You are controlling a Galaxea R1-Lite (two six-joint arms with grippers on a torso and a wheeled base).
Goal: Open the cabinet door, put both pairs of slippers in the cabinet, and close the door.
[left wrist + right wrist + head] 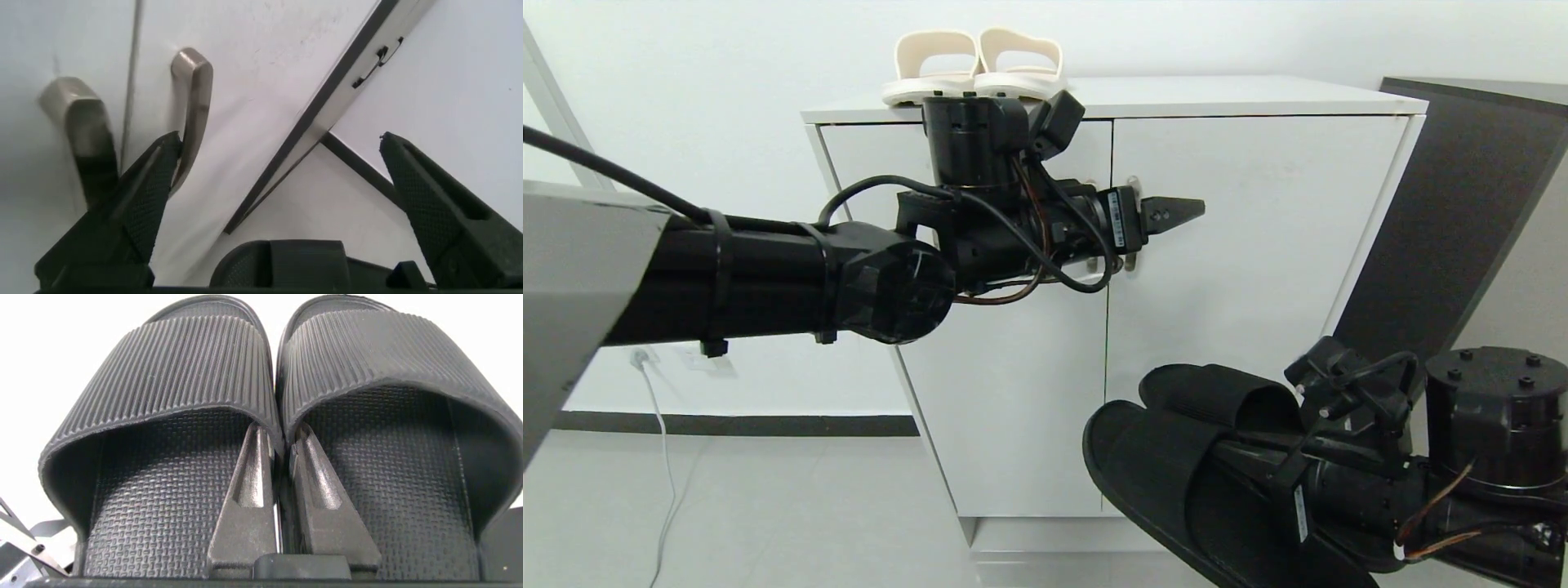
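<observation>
White board is making up the two-door cabinet [1258,245], which is standing in the middle of the head view with both doors lying shut, so the opening step is not yet done. Two curved brushed-metal handles [192,106] are sitting on either side of the centre seam. The left tool [279,140] is hovering right at them with its fingers spread wide. One fingertip is lying against the lower part of the handle on the far side of the seam, though I cannot tell whether it is touching.

To do this step well, the tool is probably needing to shift until that handle is sitting squarely between both fingers. Then it should narrow firmly and pull in an arc about the door's outer hinge edge, not straight back.

Black ribbed rubber slippers [163,392] are being held as a pair at the lower right of the head view. The right tool [280,433] is pinching their two inner side walls together in a narrow grip. They are hanging low in front of the right-hand door, so a swinging door may be catching them unless that arm is drawing aside.

Cream open-toed slippers [976,69] are resting side by side on the cabinet top, at the upper middle of the frame.
</observation>
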